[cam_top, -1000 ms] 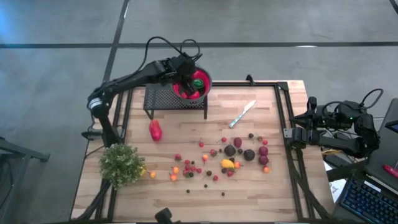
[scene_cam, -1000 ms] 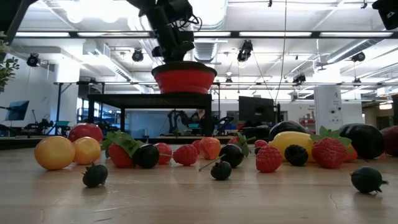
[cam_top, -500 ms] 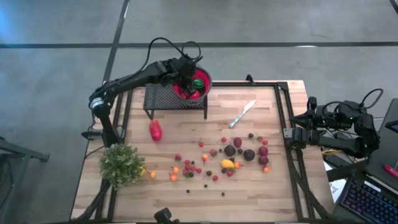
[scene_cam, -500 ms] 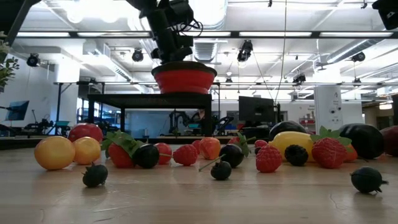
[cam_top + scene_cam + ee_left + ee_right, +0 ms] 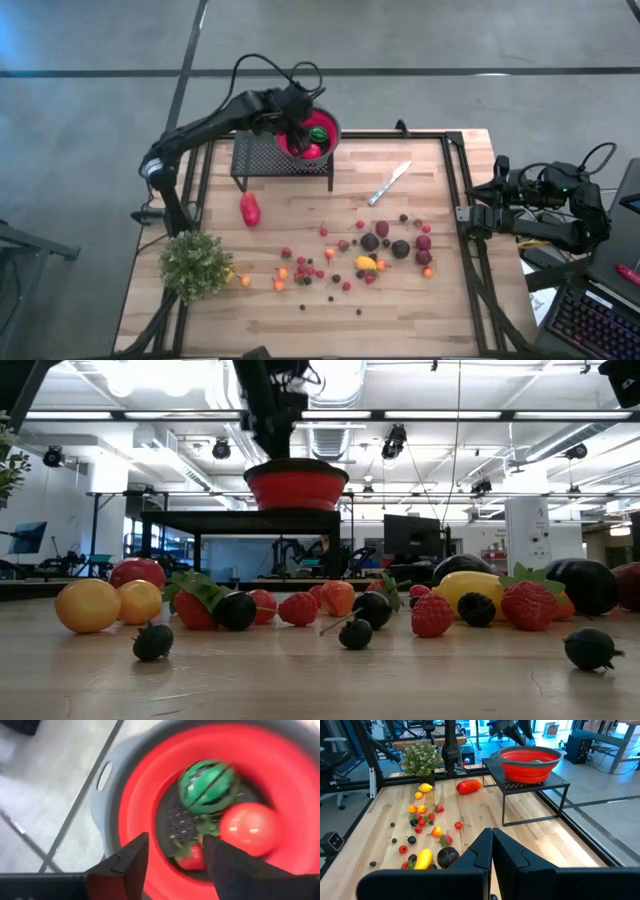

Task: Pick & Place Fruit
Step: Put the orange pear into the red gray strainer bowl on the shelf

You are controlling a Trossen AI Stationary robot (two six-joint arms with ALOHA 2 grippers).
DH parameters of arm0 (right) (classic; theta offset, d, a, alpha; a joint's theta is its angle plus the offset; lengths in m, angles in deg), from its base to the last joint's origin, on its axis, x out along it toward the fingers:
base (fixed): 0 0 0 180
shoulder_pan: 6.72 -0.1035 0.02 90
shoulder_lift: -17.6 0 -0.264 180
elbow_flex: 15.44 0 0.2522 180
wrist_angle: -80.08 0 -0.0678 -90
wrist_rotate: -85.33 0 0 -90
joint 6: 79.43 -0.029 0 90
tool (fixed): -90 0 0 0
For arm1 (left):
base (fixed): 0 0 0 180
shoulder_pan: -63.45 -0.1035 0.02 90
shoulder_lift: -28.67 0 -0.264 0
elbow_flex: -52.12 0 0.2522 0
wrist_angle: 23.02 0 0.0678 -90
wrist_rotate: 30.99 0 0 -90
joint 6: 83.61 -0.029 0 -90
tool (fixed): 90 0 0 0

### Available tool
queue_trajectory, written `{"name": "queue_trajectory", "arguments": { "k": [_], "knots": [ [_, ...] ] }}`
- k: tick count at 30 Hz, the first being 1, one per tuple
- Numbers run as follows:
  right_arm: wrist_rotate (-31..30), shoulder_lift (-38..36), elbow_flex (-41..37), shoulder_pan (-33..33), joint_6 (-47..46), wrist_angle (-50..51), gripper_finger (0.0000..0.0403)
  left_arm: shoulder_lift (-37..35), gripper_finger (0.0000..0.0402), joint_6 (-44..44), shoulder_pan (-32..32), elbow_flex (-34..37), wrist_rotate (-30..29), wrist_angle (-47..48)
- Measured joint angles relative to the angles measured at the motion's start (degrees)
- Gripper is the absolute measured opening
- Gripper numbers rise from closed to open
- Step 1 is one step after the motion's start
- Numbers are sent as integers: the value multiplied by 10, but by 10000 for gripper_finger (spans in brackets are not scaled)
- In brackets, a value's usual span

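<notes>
Three pieces of fruit are seen down in the red colander bowl: a green striped ball, a red ball touching it, and a strawberry with green leaves tucked just beside both. In the left wrist view the strawberry is framed right in the gap between the left gripper fingers, lower down in the bowl, with nothing pinched; the jaws are spread apart and empty. From the high view that gripper is placed over the bowl's rim, and the bowl is perched on a black mesh stand at the table's far edge.

The rest of the fruit is scattered over the wooden table. One larger red piece is laid near the stand, well apart from the others. A cluster of dark maroon plums, a yellow piece and small red and orange berries is spread across the middle. In the low view an orange ball and strawberries are lined up in front of the stand.

A silver knife is laid between the stand and the fruit cluster, and a bushy green plant is stood at the left near corner.

The right gripper is parked off the table's right edge, jaws pressed together with nothing held
</notes>
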Motion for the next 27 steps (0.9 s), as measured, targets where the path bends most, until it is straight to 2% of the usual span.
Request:
{"name": "queue_trajectory", "arguments": {
  "k": [7, 12, 19, 27],
  "knots": [
    [0, 0, 0, 0, 1, 0, 8, -1, 208, 18, 40, -93, 65, 78],
    [0, 0, 0, 0, 1, 0, 8, -1, 208, 24, 97, -124, 92, 142],
    [0, 0, 0, 0, 0, 0, 8, -1, 208, 21, 208, -117, 92, 216],
    [0, 0, 0, 0, 1, 0, 8, -1, 202, 22, 333, -66, 92, 222]
  ]
}}
